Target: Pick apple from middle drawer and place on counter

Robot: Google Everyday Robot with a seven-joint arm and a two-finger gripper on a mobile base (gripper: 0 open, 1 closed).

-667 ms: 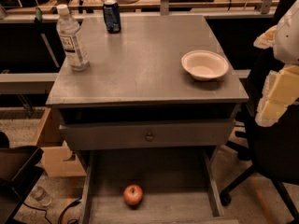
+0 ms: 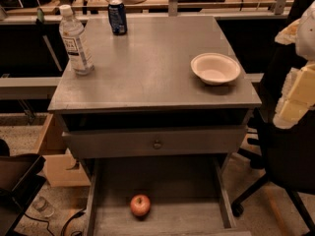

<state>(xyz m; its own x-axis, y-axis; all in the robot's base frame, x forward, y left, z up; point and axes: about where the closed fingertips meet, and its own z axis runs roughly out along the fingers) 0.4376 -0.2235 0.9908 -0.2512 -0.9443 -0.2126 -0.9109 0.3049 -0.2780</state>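
A small red apple (image 2: 140, 205) with yellowish patches sits on the bare floor of the pulled-out middle drawer (image 2: 167, 178), left of centre and near its front. The grey counter (image 2: 147, 68) is the flat top of the cabinet above it. My gripper (image 2: 298, 100), cream-coloured, hangs at the right edge of the view. It is beside the counter's right front corner, well above and to the right of the apple, and it holds nothing that I can see.
On the counter stand a water bottle (image 2: 75, 41) at the left, a blue can (image 2: 117, 17) at the back, and a white bowl (image 2: 215, 68) at the right. A shut drawer front with a knob (image 2: 156, 142) is above the open drawer. A black chair (image 2: 283, 176) is to the right and a cardboard box (image 2: 56, 168) to the left.
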